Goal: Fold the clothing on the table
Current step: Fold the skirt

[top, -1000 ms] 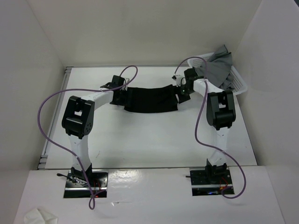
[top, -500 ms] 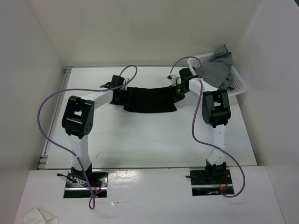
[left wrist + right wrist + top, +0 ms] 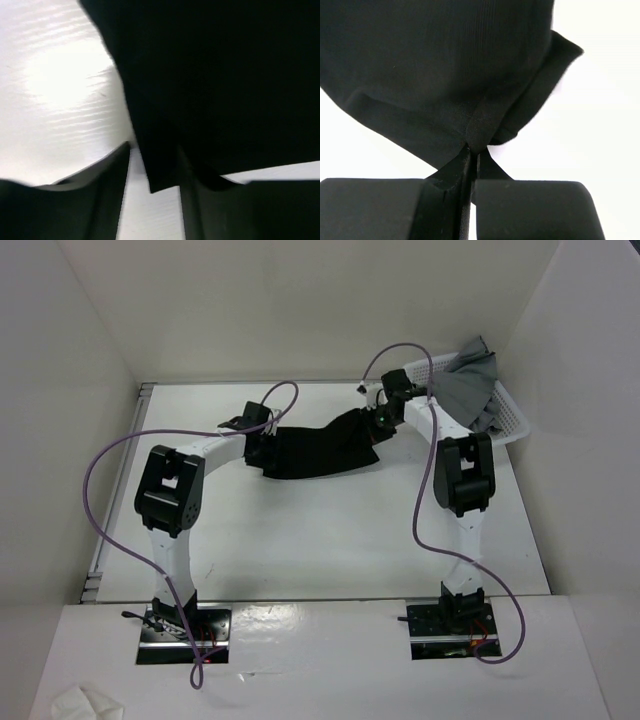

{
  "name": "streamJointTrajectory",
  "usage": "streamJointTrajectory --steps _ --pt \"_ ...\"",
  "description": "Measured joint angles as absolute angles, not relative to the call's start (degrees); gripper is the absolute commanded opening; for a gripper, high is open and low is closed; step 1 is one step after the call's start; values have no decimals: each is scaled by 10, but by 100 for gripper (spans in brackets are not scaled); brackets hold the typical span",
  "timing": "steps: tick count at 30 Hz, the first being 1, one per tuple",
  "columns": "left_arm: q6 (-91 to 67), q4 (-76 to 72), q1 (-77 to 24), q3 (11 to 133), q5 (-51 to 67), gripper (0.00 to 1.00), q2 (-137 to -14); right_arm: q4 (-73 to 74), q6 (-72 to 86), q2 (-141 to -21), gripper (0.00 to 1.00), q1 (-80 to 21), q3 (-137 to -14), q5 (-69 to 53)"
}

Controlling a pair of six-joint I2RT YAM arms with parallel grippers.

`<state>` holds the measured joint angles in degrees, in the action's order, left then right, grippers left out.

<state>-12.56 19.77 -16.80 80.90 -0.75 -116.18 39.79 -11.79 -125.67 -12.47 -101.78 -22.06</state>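
The plain black soft garment lies mid-far on the large white flat table, its right end pinched by the closed right gripper and its left edge inside the half-open left gripper, with a white plastic mesh basket holding crumpled grey garments at the far-right edge and wide tabletop nearer.

**Near side open, far strip crowded**

The surface is bare between the arm bases and the clothing, so a claw could pass there from either side. The far strip is blocked. The clothing stretches across it, with its right end raised and pinched in the right claw. Its left edge sits between the parted fingers of the left claw. A white basket heaped with grey garments fills the far right corner, just beside the right claw. White walls hem in the left, far and right sides.
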Motion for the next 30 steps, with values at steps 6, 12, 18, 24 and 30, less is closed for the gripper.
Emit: streamJointTrajectory --steps 6,12,18,24,30 --pt "-126 201 -177 820 0 8 -1169 415 -114 -1222 0 -136 -1079 -217" --pt "-124 204 -177 821 -2 10 -1170 427 -114 -1211 0 -175 -1094 -197" --pt "-124 206 -177 822 -3 14 -1170 448 -114 -1211 0 -220 -1103 -174" --pt "-124 206 -177 822 -4 15 -1170 460 -116 -1211 0 -243 -1137 -167" --pt "-124 207 -177 822 -4 20 -1170 474 -116 -1213 0 -251 -1176 -159"
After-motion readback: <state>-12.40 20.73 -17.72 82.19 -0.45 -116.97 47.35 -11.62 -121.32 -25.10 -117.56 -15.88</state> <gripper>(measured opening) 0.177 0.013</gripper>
